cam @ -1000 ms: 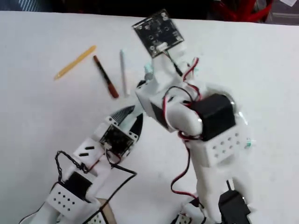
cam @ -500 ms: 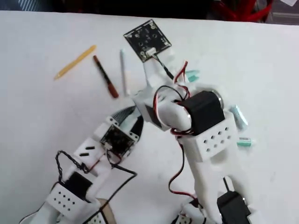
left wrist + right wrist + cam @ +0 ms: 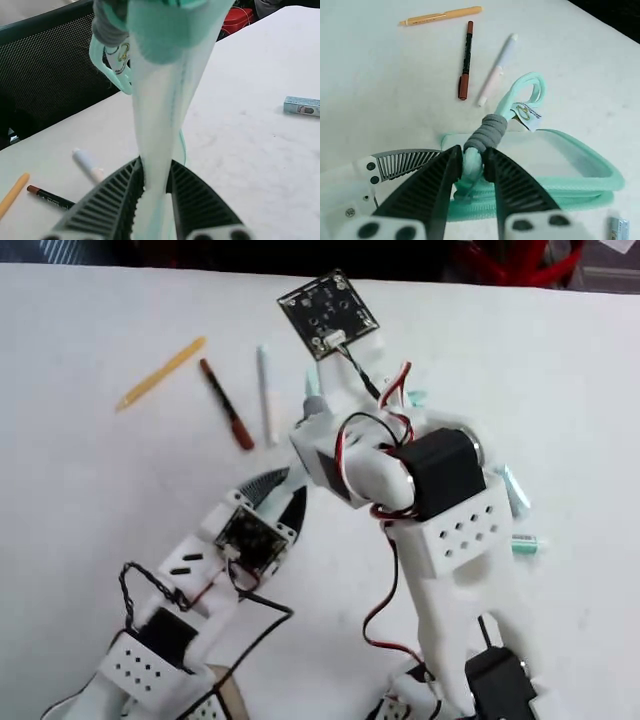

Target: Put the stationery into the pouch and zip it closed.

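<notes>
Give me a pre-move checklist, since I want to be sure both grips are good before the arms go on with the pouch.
1. Left gripper clamped on the pouch: ok, the fabric is pinched between its fingers.
2. Right gripper on the grey-wrapped pull: ok, shut just below the grey wrap.
3. Pouch mouth open enough to load: cannot tell.
4. Pens inside the pouch: not ok. The orange pen, brown marker and white pen lie on the table beyond the pouch.
5. Small mint box packed: not ok, it lies on the table apart from the pouch.
</notes>
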Action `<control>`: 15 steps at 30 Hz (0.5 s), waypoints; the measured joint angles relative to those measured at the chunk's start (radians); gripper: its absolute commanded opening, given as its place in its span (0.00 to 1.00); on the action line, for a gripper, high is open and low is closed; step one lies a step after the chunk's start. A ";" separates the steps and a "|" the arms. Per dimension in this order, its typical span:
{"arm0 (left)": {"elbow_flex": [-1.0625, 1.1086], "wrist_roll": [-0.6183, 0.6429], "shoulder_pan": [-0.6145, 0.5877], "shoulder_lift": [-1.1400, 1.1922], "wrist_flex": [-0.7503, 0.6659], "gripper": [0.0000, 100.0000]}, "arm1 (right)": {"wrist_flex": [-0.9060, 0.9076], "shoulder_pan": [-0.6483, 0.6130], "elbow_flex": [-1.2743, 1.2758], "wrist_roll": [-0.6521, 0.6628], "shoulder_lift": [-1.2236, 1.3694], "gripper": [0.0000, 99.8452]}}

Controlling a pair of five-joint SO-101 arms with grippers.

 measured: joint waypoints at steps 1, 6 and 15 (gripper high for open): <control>0.000 0.000 -0.002 0.000 0.002 0.19 | 0.000 0.000 0.000 0.000 0.000 0.02; 0.000 0.081 -0.072 0.020 0.011 0.23 | -0.009 -0.006 0.000 0.000 0.000 0.02; -0.124 0.143 -0.086 0.015 0.100 0.23 | -0.055 -0.008 0.003 0.000 0.002 0.02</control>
